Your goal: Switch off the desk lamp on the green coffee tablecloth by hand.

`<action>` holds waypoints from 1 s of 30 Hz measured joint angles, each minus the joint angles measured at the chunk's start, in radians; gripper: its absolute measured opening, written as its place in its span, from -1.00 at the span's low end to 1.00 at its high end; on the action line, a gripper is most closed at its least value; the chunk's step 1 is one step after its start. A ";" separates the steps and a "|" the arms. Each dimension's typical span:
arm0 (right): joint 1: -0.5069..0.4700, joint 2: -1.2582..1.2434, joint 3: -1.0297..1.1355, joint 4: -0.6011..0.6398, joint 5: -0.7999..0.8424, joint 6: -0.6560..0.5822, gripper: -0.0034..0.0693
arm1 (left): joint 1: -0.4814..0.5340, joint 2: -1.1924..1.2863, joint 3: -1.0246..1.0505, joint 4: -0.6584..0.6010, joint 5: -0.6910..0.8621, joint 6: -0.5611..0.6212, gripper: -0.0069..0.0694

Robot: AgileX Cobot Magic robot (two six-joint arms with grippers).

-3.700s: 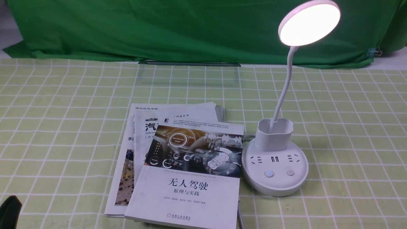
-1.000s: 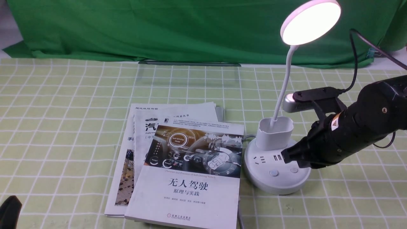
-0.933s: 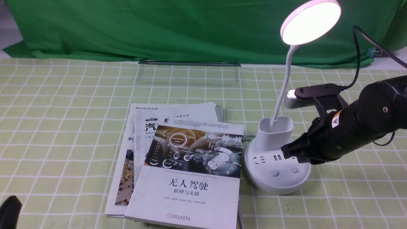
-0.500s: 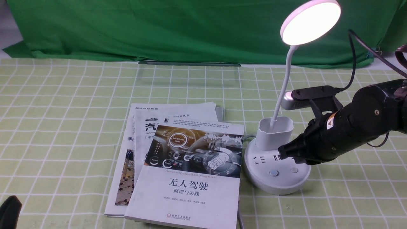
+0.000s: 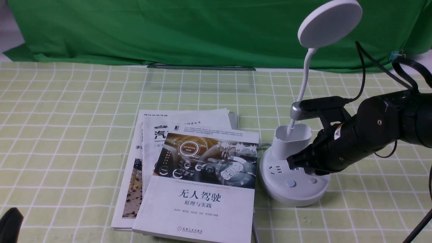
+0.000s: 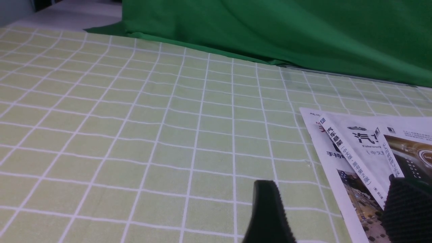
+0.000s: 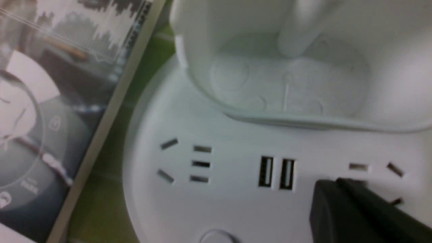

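The desk lamp stands on the green coffee tablecloth at the right. Its disc head is unlit and plain white. Its cup holder sits on the round base, which has two buttons. My right gripper, the hand, is shut and empty, its tip low over the base just behind the buttons. In the right wrist view the shut tip lies over the base between the USB ports and the right socket. My left gripper is open and empty, raised at the near left.
A stack of books lies against the lamp base's left side and shows in the left wrist view. A clear flat stand sits at the back centre before the dark green backdrop. Black cables trail from the right arm.
The lamp head was glowing and is now unlit. My right gripper has moved left and lower over the base. The left arm has not moved.
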 joint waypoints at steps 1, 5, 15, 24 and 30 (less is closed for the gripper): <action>0.000 -0.003 0.000 0.000 -0.003 0.000 -0.77 | 0.000 0.000 0.000 0.000 0.000 0.000 0.26; 0.000 -0.028 0.015 -0.001 0.000 0.000 -0.77 | 0.000 0.000 0.000 0.000 0.000 0.000 0.26; 0.000 -0.145 0.020 -0.001 0.046 0.000 -0.77 | 0.000 0.000 0.000 0.000 0.000 0.000 0.26; 0.000 -0.299 0.020 -0.001 0.197 0.000 -0.77 | 0.000 0.000 0.000 0.000 0.000 0.000 0.26; 0.031 -0.495 0.038 -0.001 0.345 -0.020 -0.77 | 0.000 0.000 0.000 0.000 0.000 0.000 0.26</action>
